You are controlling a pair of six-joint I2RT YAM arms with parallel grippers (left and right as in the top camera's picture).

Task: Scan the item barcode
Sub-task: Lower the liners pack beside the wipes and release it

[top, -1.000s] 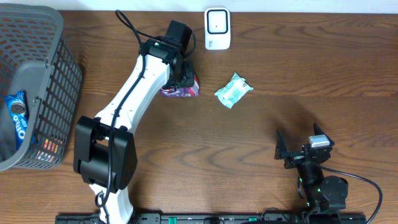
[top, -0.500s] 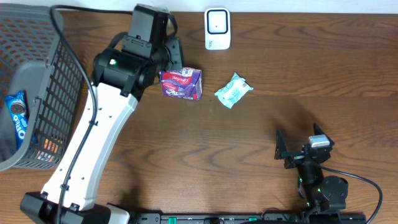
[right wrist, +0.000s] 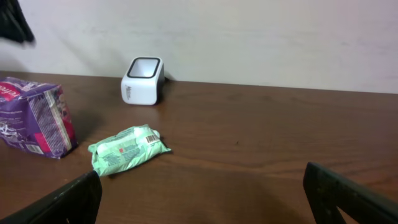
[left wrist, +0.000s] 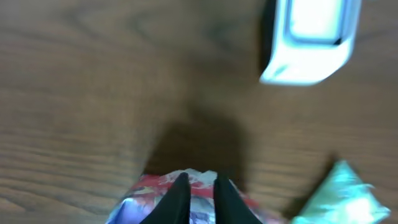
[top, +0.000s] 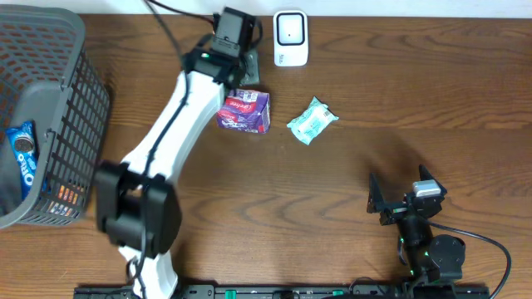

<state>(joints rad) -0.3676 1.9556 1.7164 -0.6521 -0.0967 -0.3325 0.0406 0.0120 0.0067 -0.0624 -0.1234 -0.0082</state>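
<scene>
A purple snack packet [top: 245, 112] stands upright on the wooden table; the right wrist view shows it at far left [right wrist: 34, 115]. My left gripper [top: 248, 76] hovers just behind it, between the packet and the white barcode scanner [top: 290, 38]. In the left wrist view its fingers [left wrist: 200, 177] stand almost together with nothing between them, over the packet [left wrist: 149, 196], with the scanner [left wrist: 311, 37] ahead to the right. My right gripper [top: 401, 199] rests near the front right, jaws wide apart [right wrist: 205, 199] and empty.
A green packet [top: 312, 120] with a barcode label lies right of the purple one, and also shows as the green packet [right wrist: 127, 149] in the right wrist view. A grey mesh basket [top: 79, 108] at the left edge holds a blue cookie pack [top: 25, 154].
The left gripper has come off the purple packet, which now stands upright on the table. It swung back toward the scanner and its jaws have closed. The right arm has not moved.
</scene>
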